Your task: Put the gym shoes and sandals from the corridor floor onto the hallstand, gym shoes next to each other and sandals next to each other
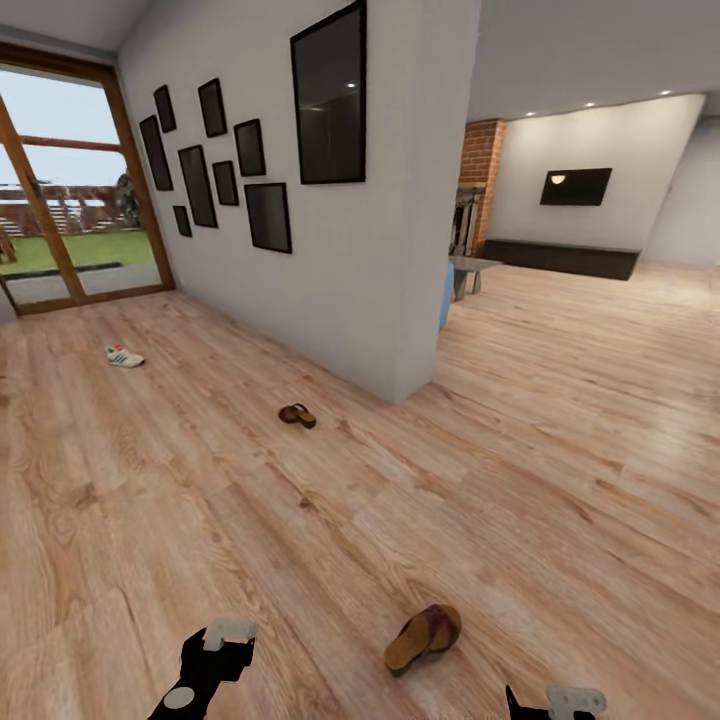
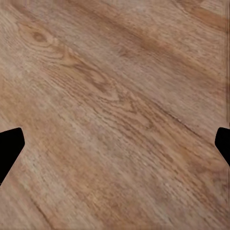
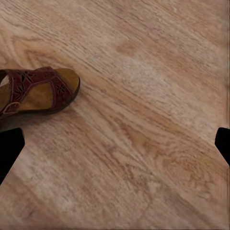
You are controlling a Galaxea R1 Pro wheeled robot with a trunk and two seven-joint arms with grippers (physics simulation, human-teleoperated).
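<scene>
- Left gripper (image 2: 115,148): fingers (image 2: 9,148) spread wide at the frame's two side edges, bare corridor floor (image 2: 115,96) between them, nothing held.
- Right gripper (image 3: 115,148): fingers (image 3: 9,151) equally wide apart at both side edges, empty, planks between them.
- Near sandal (image 1: 423,637) low in the head view, right of centre, lying on the floor between the two arms and closer to the right one; same sandal (image 3: 36,91) at the left edge of the right wrist view, toe end in sight, heel cut off by the frame, well outside the finger gap.
- Second sandal (image 1: 297,415) mid-frame, left of centre, near the foot of the white wall (image 1: 340,300).
- One gym shoe (image 1: 124,356) at the left, toward the glass door (image 1: 70,200); other gym shoe and hallstand out of these views.
- Step in hand, by judgement: reaching for the near sandal with the right arm.
- To do it well: shift the gripper sideways until the sandal sits centred between the fingers, turn the wrist to straddle the narrow width across the straps, descend slowly, close only once both fingers flank the sole edge.
- Risk: a flat, low sole may slide on the smooth planks under a one-sided nudge.
</scene>
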